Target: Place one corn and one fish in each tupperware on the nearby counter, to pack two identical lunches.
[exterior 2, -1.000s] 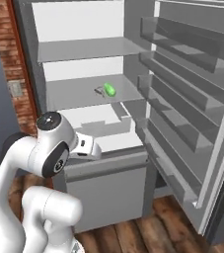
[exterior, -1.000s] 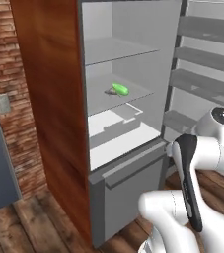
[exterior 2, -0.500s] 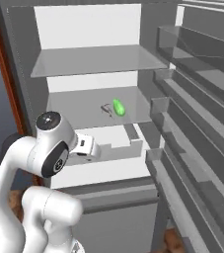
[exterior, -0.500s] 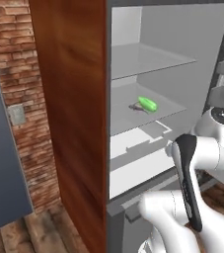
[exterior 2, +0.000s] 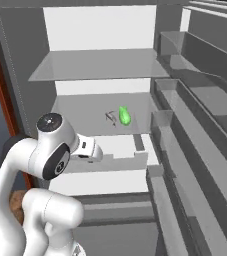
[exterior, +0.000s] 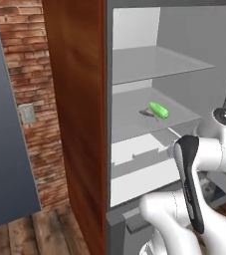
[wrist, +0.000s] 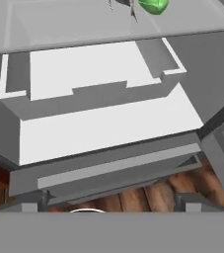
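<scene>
The white jointed arm (exterior: 199,164) is folding at its dark-capped elbow (exterior 2: 51,150), its two-finger gripper hanging with jaws spread wide apart.

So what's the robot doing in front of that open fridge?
It is facing the open fridge with nothing in its gripper yet. A green corn lies on the middle shelf, with a small dark fish right beside it. The arm is low, in front of the white drawer under that shelf. It probably reaches for the corn or the fish next.
</scene>
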